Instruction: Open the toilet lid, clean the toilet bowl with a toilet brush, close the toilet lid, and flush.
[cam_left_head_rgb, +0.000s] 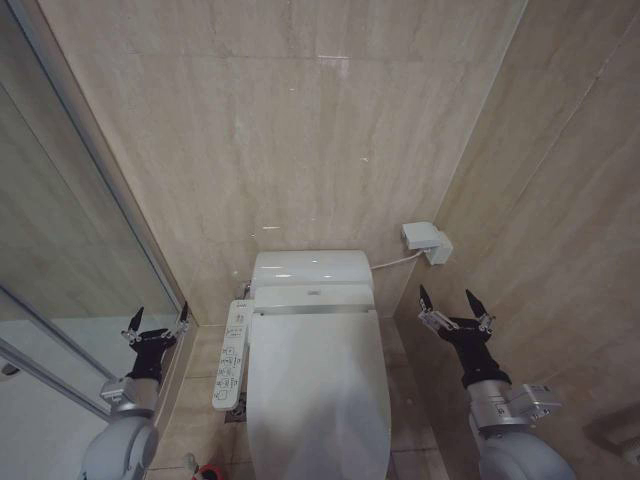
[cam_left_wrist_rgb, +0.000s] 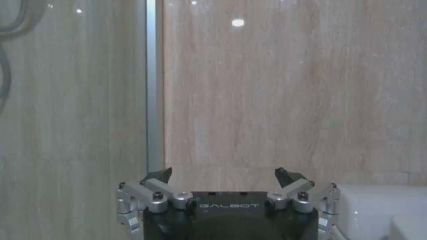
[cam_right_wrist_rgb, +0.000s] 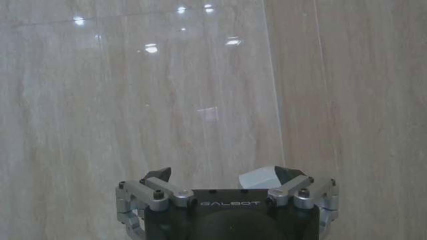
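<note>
The glossy white toilet lid (cam_left_head_rgb: 318, 390) lies shut over the toilet bowl, which is hidden beneath it. At the bottom edge of the head view a bit of red (cam_left_head_rgb: 208, 472) shows beside the toilet, where the toilet brush holder stands; the brush itself I cannot make out. My left gripper (cam_left_head_rgb: 156, 322) is raised to the left of the toilet, open and holding nothing; in the left wrist view it (cam_left_wrist_rgb: 225, 175) faces the wall. My right gripper (cam_left_head_rgb: 453, 305) is raised to the right of the toilet, open and holding nothing, and the right wrist view shows it (cam_right_wrist_rgb: 223, 174) facing the wall.
A long white control panel (cam_left_head_rgb: 231, 355) with buttons runs along the toilet's left side. The white cistern (cam_left_head_rgb: 311, 271) sits against the beige tiled wall. A white box (cam_left_head_rgb: 426, 241) with a cable is on the right wall. A glass shower partition (cam_left_head_rgb: 60, 250) stands at the left.
</note>
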